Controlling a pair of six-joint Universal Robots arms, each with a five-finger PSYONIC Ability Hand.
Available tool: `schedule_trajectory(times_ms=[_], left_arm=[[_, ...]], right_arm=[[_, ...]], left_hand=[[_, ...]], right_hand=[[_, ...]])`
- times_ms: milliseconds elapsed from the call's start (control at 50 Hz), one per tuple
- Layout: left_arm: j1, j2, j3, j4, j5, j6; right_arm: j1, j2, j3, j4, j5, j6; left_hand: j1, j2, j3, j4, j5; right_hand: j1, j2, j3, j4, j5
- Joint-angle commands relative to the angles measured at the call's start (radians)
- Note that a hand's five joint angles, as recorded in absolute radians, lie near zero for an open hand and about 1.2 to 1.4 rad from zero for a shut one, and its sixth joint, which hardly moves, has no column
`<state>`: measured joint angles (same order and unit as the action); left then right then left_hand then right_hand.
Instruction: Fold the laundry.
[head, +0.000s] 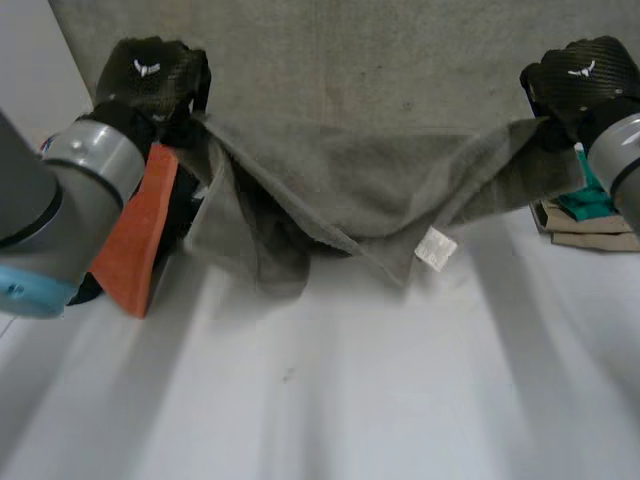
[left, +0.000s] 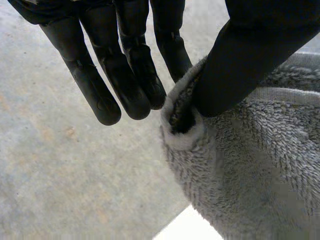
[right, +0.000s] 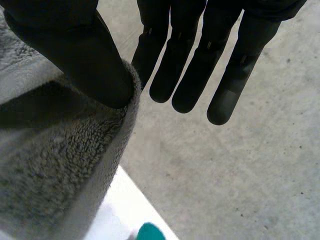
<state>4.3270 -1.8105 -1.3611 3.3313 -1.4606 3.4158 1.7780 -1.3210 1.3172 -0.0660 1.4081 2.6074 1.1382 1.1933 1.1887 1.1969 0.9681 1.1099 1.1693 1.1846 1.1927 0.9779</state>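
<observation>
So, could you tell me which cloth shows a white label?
The grey towel: its label sits at its lower edge; the orange cloth and teal cloth show none.

Table (head: 350, 400) lies open before the towel (head: 340, 190), between orange item (head: 135, 250) and pile (head: 588, 230).

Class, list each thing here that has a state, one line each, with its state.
Grey towel: held up by two corners, sagging between them.
Left hand: shut, pinching one towel corner.
Right hand: shut, pinching the other corner.
Beige cloth: folded, teal cloth on top.
</observation>
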Motion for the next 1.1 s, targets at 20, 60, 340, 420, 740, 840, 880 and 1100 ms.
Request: schedule_trajectory(times_ms=[20,60,340,420,740,840,880,1100], left_arm=[[0.020,0.011,-0.206,0.010,0.025,0.108],[0.022,0.007,-0.239,0.011,0.031,0.126],[-0.032,-0.249,-0.218,0.174,0.076,0.132],[-0.033,-0.286,-0.139,0.177,-0.003,0.128],[-0.061,0.068,-0.311,-0.052,-0.167,0.054],[-0.047,0.200,-0.424,-0.149,-0.217,-0.067],[-0.041,0.223,-0.450,-0.185,-0.227,-0.102],[0.025,0.218,-0.567,-0.409,-0.135,-0.305]], right_arm=[[-0.055,0.032,0.050,0.100,-0.066,-0.095],[-0.058,0.036,0.065,0.126,-0.072,-0.110],[-0.017,0.350,-0.100,-0.024,0.039,-0.023],[-0.018,0.450,-0.216,-0.072,0.160,-0.010],[0.077,0.175,0.000,0.087,0.181,-0.006],[0.115,0.066,0.146,0.202,0.115,-0.030],[0.127,0.036,0.214,0.253,0.086,-0.032],[0.149,0.011,0.453,0.115,-0.017,0.003]], left_hand=[[0.258,0.203,0.208,0.199,0.254],[0.258,0.203,0.208,0.199,0.254],[0.118,0.063,0.067,0.059,0.113],[-0.245,-0.300,-0.296,-0.304,-0.250],[-0.964,-1.019,-1.014,-1.022,-0.968],[-0.937,-0.992,-0.987,-0.995,-0.941],[-0.934,-0.989,-0.984,-0.992,-0.938],[-0.942,-0.998,-0.993,-1.001,-0.947]], right_hand=[[0.286,0.227,0.212,0.204,0.244],[0.286,0.227,0.212,0.204,0.244],[0.286,0.227,0.212,0.204,0.244],[0.286,0.227,0.212,0.204,0.244],[-0.935,-0.995,-1.010,-1.018,-0.978],[-0.935,-0.995,-1.010,-1.018,-0.978],[-0.915,-0.974,-0.990,-0.998,-0.957],[-0.768,-0.828,-0.843,-0.851,-0.811]])
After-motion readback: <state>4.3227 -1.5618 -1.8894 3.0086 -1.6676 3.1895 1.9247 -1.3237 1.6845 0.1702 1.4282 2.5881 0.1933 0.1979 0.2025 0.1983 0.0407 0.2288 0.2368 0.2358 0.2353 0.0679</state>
